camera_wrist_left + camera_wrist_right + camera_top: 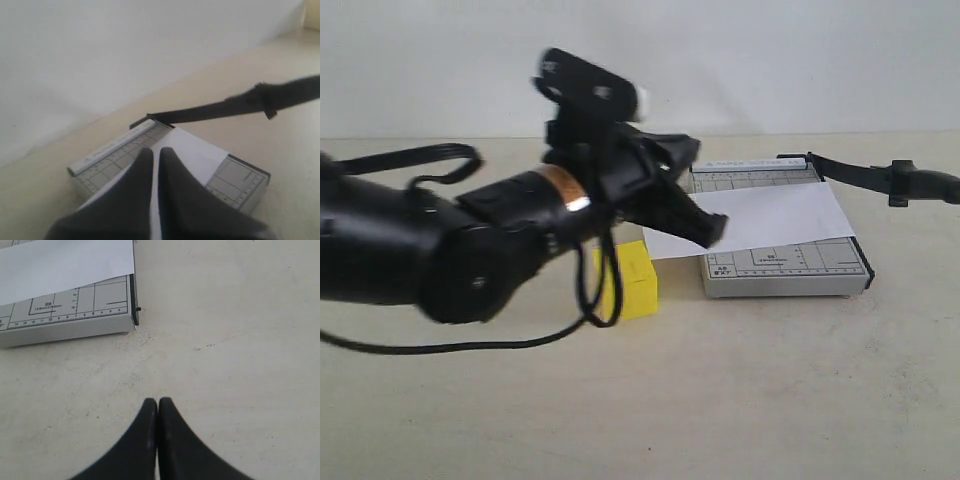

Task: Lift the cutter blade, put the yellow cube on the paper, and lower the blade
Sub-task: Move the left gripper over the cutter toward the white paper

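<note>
The yellow cube (638, 280) rests on the table just left of the grey trimmer base (790, 268), partly hidden behind my left arm and its cable. The white paper (775, 214) lies across the base and overhangs its left side. The black cutter blade (860, 172) is lifted off the base from its rear hinge, its handle end out to the right; nothing holds it. My left gripper (708, 230) hovers over the paper's left end, shut and empty (155, 152). My right gripper (158, 401) is shut over bare table near a corner of the base (70, 305).
My bulky left arm (470, 245) and a looping black cable (595, 300) fill the left and middle of the exterior view. A pale wall (770, 60) runs behind the table. The right arm itself does not show in the exterior view.
</note>
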